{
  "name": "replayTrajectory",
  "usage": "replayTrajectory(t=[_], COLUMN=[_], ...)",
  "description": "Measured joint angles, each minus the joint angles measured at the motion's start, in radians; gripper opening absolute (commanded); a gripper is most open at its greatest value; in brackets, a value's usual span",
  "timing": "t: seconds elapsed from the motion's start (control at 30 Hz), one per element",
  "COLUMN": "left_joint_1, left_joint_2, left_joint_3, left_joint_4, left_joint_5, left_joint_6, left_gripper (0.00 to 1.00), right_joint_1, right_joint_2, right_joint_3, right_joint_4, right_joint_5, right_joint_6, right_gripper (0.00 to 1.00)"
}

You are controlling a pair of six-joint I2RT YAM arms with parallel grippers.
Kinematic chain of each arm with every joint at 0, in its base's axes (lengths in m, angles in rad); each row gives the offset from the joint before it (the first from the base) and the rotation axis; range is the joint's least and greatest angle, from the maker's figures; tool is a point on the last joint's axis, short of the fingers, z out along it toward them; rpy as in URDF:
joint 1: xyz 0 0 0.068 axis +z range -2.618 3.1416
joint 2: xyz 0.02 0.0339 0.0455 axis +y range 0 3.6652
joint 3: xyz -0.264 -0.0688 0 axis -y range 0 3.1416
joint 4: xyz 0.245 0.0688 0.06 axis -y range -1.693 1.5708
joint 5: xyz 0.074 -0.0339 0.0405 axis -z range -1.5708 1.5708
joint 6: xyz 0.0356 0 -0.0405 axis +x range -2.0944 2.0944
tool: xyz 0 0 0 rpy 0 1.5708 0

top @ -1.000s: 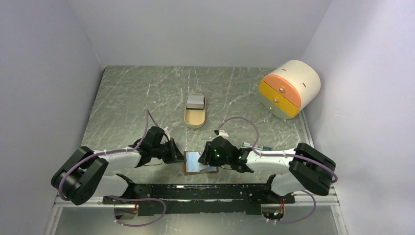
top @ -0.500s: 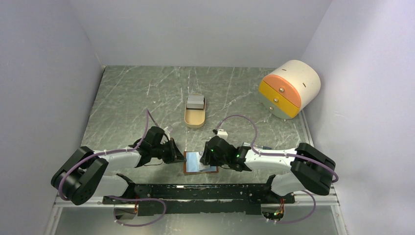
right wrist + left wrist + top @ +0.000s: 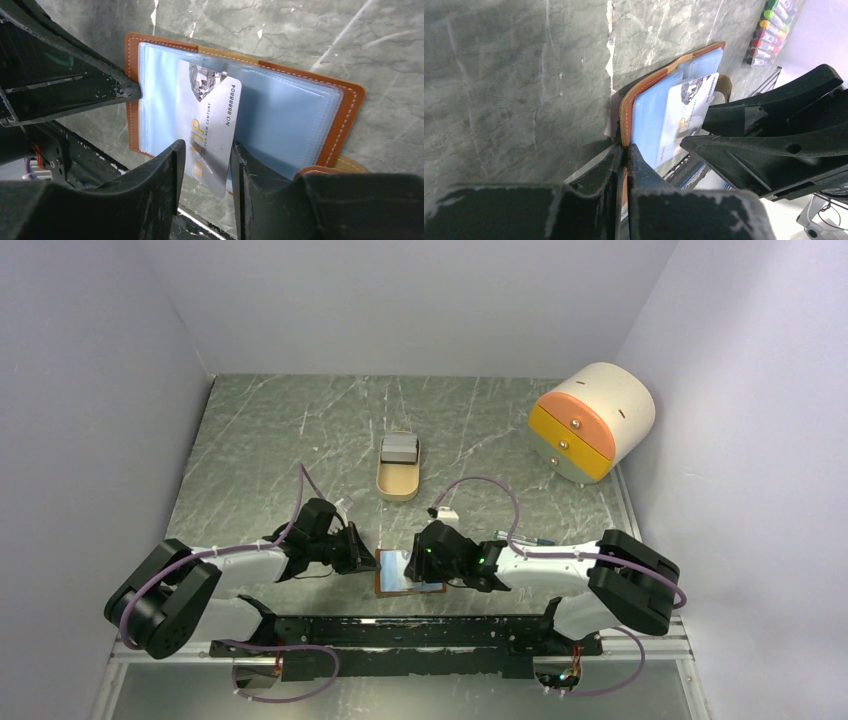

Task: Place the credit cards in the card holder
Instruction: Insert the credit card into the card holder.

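Pinching the left edge of the brown leather fold-over card holder [image 3: 644,87], the left fingers [image 3: 625,155] were closed tight on its stitched cover. That grip looked meant to pin the holder open and flat on the grey-green marbled table [image 3: 260,440], so that it would not slide under a push from the other side. The holder lay spread open at the table's near edge, between the two arms, with its clear blue plastic sleeves facing up.

The right fingers [image 3: 206,149] were part open around a silver-white plastic credit card [image 3: 210,115], not clamping it by the two long edges. The card's leading end was free. That end was already tucked under a sleeve's lip near the middle of the holder, while the printed half stuck out toward the fingers.

By my reckoning the card was about halfway home. A straight push along its length seemed needed, since a tilt could buckle the thin sleeve or jam a corner.

A pack of coloured marker pens [image 3: 774,25] lay well apart, beyond the holder.
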Motion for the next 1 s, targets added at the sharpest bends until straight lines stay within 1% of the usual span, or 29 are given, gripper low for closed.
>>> replayTrajectory(t=[0.67,0.83,1.0], left_joint_1=[0.000,0.000,0.000], left_joint_2=[-0.013,-0.030,-0.035], left_joint_3=[0.000,-0.006,-0.007], left_joint_4=[-0.005,-0.007,-0.007], left_joint_5=[0.000,0.000,0.000], left_joint_6=[0.000,0.000,0.000], left_gripper=[0.09,0.09,0.09], right_joint_1=[0.005,0.005,0.006], right_joint_2=[0.086,0.089,0.079], right_joint_3=[0.021,0.027,0.046], right_joint_4=[0.113,0.106,0.048], right_joint_5=[-0.068,-0.073,-0.057], right_joint_6=[0.010,0.006,-0.001], right_gripper=[0.44,0.45,0.45])
